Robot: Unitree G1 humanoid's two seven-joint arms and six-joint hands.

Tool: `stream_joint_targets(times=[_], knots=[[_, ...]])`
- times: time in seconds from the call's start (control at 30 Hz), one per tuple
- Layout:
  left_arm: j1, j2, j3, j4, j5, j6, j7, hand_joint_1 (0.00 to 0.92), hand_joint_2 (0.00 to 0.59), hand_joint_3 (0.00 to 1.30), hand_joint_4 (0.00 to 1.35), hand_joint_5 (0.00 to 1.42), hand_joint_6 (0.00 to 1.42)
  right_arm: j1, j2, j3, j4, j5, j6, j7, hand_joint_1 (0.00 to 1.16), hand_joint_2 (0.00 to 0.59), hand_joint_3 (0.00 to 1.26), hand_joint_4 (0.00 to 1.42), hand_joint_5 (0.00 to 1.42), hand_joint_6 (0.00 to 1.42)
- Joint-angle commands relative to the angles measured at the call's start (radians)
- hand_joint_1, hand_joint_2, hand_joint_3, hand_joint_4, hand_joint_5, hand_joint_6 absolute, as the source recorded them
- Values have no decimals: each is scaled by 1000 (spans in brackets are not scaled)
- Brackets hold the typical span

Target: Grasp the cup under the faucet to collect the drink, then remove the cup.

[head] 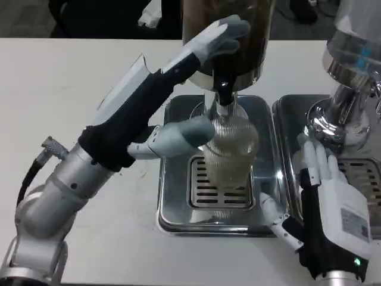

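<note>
Collecting step: my left hand spread open, not gripping the cup, which stands on the drip tray under faucet. Right hand open, idle at tray's right edge. Next: wrap cup.

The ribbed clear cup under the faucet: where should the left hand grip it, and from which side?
Grip the ribbed clear cup around its mid-body from the robot's left. It stands upright on the steel drip tray, and the black faucet blocks its top.

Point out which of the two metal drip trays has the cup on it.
The left steel drip tray, under the dark drink dispenser: the ribbed clear glass cup stands on its grate. The right tray carries only a chrome dispenser base.
</note>
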Motion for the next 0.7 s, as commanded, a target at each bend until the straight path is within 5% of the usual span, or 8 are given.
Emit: stream_joint_targets(times=[0.03,0.7], knots=[[-22,3,-19,28,18,-11,-6,0,115,105,0,130,41,8,3,-1,-8,3,-6,2,252,397,0,0,0,66],[45,11,-91,-25,31,-23,-23,0,115,124,0,151,75,-6,-2,-4,1,12,-14,10,253,397,0,0,0,66]])
